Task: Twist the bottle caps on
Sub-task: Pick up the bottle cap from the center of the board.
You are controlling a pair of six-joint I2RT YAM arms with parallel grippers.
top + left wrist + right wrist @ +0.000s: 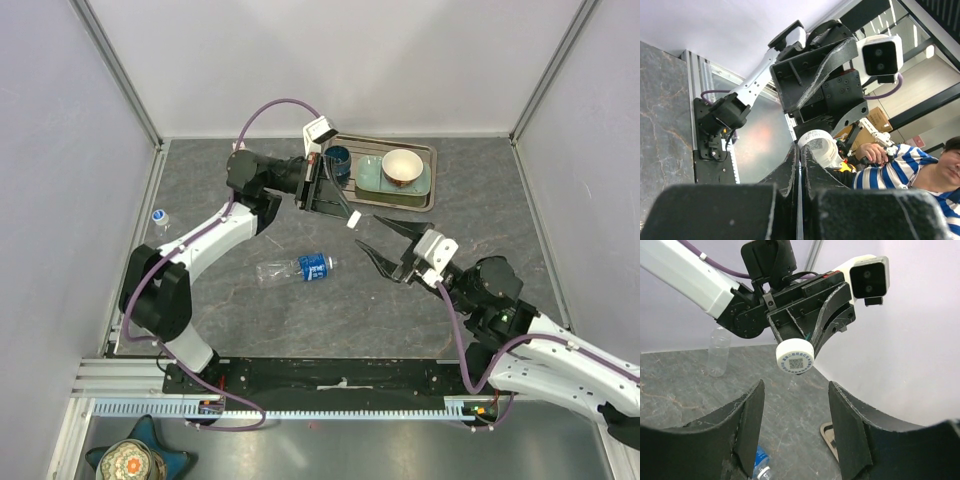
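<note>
The right pincer (pixel 796 386) stands apart and empty at the bottom of the right wrist view. Just beyond it the left pincer (pixel 799 150) is clamped together on one bottle cap (pixel 795 356), carried in the air with no bottle beneath it. The likely trouble is a dropped cap: it appears to be caught only at the fingertips, so a nudge from the other arm could flick it loose, and the two arms work close enough to knock together. The labelled bottle (pixel 295 268) lies on its side at the centre of the top view, apparently free to roll if it is pushed rather than gripped. The upright bottle (pixel 160 218) stands well apart at the left edge. The surface (pixel 300 325) is grey and marbled, with a tray (pixel 433 185) at its far side, and plain pale walls close in on three sides.
</note>
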